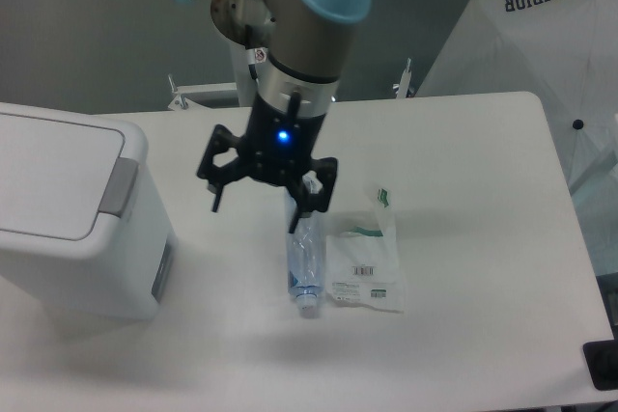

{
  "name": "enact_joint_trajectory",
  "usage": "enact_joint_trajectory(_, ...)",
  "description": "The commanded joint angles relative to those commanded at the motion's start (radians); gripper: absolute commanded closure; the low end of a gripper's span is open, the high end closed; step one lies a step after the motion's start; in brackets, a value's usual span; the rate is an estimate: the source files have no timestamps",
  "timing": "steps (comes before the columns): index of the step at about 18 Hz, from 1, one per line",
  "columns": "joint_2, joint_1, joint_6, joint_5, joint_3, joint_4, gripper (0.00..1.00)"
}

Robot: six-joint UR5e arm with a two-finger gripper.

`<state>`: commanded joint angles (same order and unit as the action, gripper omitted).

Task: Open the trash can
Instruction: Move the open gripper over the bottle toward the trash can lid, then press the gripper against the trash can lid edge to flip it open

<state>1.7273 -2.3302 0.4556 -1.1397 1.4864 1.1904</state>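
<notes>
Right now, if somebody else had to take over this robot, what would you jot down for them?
Gripper: open, empty, above the table between the trash can and the bottle.
Trash can: at the table's left edge, lid flat and closed, grey push tab facing the gripper.
Bottle and plastic packet: lying mid-table, not part of the job.
Done: nothing on the can yet.
Left: reach the tab, press it, get the lid open.

Bottle point(306, 262) beside plastic packet point(366, 266)
</notes>
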Motion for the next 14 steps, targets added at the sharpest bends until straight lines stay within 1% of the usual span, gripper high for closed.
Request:
enact_joint_trajectory(4,-0.014,0.035,-0.005,0.000,0.011,-0.002,0.00)
enact_joint_trajectory(7,-0.012,0.049,-0.032,-0.005,0.014,-0.003,0.00)
enact_joint_trajectory(11,-0.003,0.063,-0.034,-0.005,0.014,-0.005,0.00)
enact_joint_trajectory(14,-0.003,0.074,-0.032,-0.006,0.028,-0.006,0.00)
